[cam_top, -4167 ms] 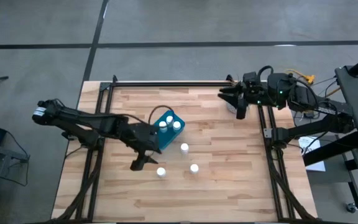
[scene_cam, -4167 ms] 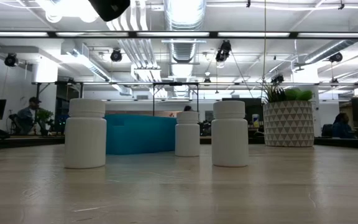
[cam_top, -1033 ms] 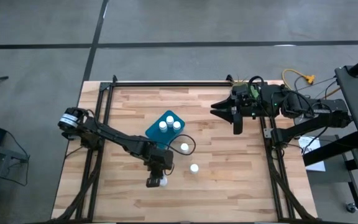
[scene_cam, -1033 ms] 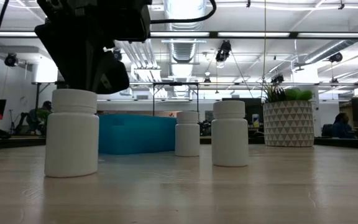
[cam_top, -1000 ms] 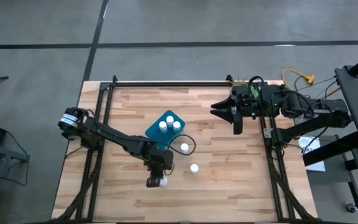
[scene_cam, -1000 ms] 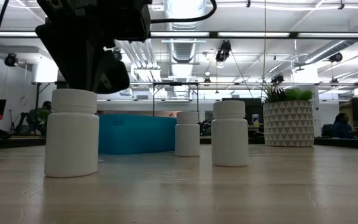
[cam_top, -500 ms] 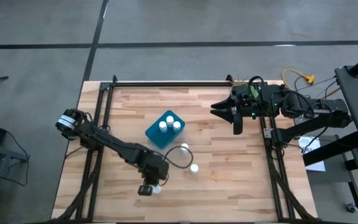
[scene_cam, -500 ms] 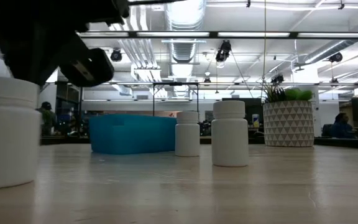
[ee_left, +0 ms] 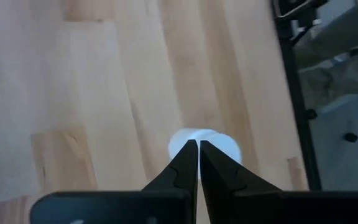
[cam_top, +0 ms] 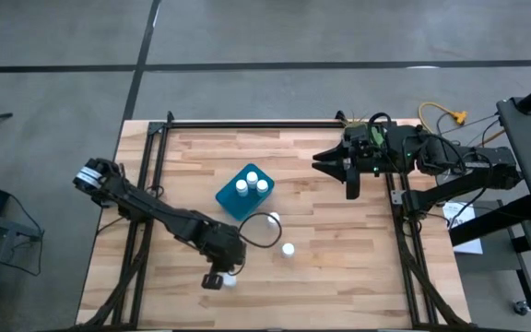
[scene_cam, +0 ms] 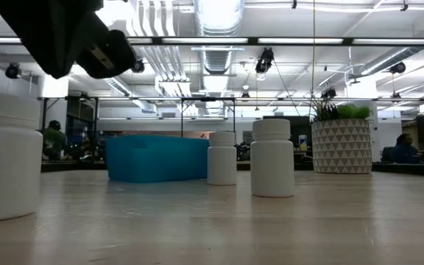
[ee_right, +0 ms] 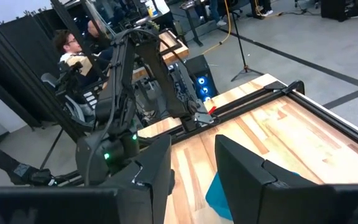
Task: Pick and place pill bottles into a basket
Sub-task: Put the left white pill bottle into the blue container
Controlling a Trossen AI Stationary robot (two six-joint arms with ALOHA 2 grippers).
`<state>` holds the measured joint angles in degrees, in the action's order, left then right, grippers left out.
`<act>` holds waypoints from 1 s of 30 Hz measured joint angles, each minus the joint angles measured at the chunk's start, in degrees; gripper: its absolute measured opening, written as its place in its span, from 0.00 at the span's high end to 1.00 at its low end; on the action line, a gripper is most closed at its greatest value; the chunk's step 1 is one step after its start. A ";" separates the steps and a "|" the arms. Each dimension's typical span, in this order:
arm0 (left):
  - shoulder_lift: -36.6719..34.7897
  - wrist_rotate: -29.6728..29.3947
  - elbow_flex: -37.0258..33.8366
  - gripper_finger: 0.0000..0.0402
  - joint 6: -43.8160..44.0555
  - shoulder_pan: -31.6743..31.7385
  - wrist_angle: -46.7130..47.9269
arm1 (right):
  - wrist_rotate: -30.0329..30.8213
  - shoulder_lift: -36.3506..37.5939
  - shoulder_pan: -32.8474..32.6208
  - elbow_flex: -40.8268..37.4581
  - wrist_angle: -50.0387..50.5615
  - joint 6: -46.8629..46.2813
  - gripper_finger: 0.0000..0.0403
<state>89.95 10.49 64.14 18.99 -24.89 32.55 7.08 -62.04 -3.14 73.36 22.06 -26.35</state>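
Observation:
A teal basket stands mid-table with three white pill bottles upright in it. Two more bottles stand loose on the wood. A further bottle stands upright by the near edge. My left gripper is shut, its tips over this bottle's cap; the low view shows a gap between them. My right gripper waits open at the far right.
A white patterned pot with a green plant stands at the far right, near my right arm. Black rails run along the table's left and right sides. Bare wood lies toward the near right. People sit in the room behind.
My shut left gripper has gone toward the table's near edge and a little left, and the bottle under it slid along the wood with it, staying upright. In the last half second the gripper has risen off the cap; the bottle stays put.

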 joint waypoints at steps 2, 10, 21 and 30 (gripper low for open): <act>-0.43 3.48 0.00 1.00 -1.13 -0.11 -0.22 | 0.00 0.00 0.00 0.00 0.00 0.00 0.71; -0.67 8.99 0.04 1.00 -1.95 -2.07 -0.70 | 0.00 0.00 0.00 0.00 -0.02 0.26 0.71; 1.63 10.16 -1.20 0.99 0.65 -3.62 -5.59 | 0.00 0.00 0.00 0.00 0.04 0.39 0.71; 2.08 10.29 -1.67 0.74 1.59 -4.71 -8.34 | -0.03 0.00 0.00 -0.16 0.00 0.37 0.71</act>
<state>92.02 20.78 62.47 20.58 -29.60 24.21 7.05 -62.04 -3.14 73.21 22.06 -25.98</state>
